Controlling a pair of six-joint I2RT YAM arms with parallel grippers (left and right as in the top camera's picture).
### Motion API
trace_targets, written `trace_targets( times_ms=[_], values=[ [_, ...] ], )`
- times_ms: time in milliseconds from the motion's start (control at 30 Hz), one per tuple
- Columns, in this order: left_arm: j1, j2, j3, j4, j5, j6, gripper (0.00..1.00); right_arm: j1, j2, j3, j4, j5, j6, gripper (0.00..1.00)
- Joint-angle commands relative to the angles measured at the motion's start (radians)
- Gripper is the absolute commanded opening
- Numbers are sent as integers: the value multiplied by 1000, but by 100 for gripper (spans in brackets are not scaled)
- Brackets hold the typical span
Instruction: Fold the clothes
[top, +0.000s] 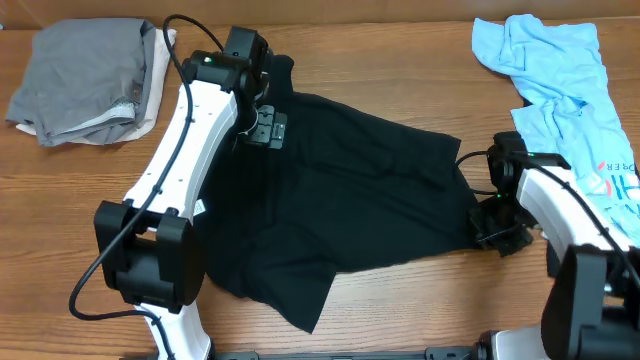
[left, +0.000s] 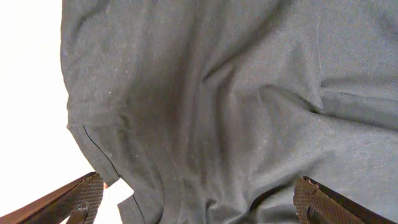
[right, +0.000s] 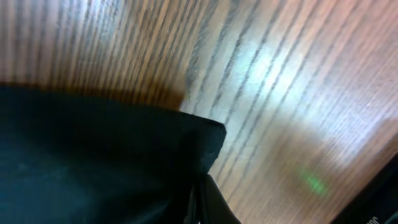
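- The left gripper (top: 263, 127) hung over the black T-shirt (top: 350, 190), jaws spread wide.
- The right gripper (top: 497, 228) pinched that shirt's edge between pressed-together jaws, low over the counter (top: 400, 60).

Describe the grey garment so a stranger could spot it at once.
On the wooden table, look to the far left corner. The grey garment lies there folded in a pile, unlike the spread black T-shirt mid-table and the crumpled light-blue shirt far right.
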Motion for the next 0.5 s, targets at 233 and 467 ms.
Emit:
trace_targets(
  times_ms=[233,467],
  values=[
    [6,11,14,35,-17,114,100,2,-273,-5,-27,32,-205,82],
    [14,11,15,68,-40,121,100,3,-323,-5,131,-98,-443,98]
  ],
)
